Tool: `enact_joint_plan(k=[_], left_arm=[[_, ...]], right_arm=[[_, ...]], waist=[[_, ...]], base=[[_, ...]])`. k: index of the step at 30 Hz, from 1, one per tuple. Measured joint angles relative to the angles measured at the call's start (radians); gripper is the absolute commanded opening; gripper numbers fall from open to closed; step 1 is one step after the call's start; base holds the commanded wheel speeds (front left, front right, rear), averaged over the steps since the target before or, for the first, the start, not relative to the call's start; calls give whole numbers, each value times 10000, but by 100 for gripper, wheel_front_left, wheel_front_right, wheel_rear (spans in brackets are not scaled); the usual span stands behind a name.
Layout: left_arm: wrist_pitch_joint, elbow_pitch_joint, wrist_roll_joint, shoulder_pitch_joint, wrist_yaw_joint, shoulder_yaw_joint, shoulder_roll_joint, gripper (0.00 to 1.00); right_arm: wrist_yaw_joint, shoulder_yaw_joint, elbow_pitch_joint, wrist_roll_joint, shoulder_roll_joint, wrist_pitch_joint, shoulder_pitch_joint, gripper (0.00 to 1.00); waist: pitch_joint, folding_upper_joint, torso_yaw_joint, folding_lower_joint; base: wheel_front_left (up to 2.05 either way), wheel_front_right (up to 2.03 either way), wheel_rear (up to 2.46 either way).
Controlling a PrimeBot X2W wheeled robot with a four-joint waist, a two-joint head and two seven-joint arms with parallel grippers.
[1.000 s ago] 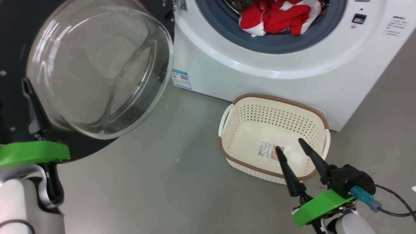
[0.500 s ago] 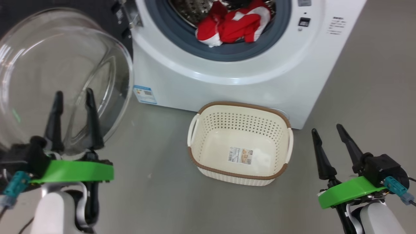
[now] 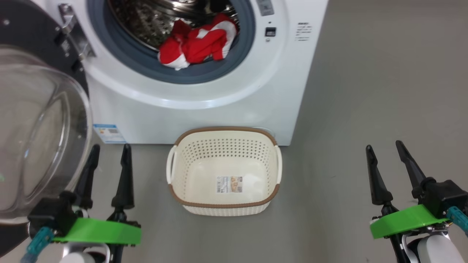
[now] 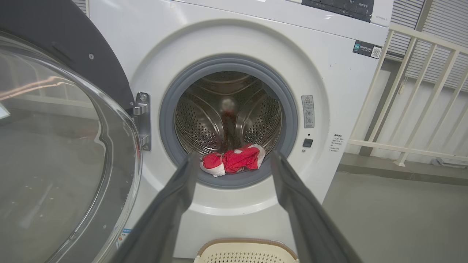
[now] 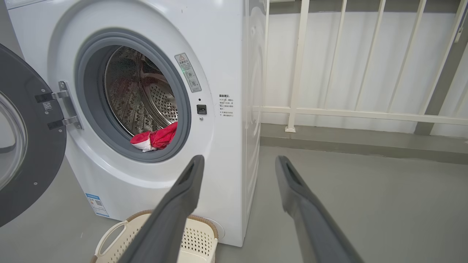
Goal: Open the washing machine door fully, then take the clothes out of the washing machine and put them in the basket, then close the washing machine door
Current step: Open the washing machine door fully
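The washing machine door [image 3: 40,124] stands swung open at left, its clear glass bowl bulging out from the black rim. Red-and-white clothes [image 3: 197,45] lie heaped at the front lip of the steel drum of the washing machine [image 3: 219,91]. On the grey floor [image 3: 365,91] just in front of the machine sits the basket [image 3: 223,129], a paper label [image 3: 229,184] showing on its bottom. The left gripper [image 3: 111,146], near left beside the door glass, and the right gripper [image 3: 384,145], near right, both hang with fingers spread apart.
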Motion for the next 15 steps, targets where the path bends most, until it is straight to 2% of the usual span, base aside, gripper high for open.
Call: enact_joint_plan(k=[11, 15], left_arm=[[-232, -224, -109, 1921, 109, 376, 128, 100], [-234, -230, 29, 2203, 111, 309, 205, 100]], right_arm=[[2, 192, -439, -8, 44, 0, 927, 100], [2, 217, -633, -6, 58, -2, 1207, 100]], waist=[[-679, 0, -1406, 0], [-946, 0, -1671, 0]], base=[[0, 0, 0], [0, 0, 0]])
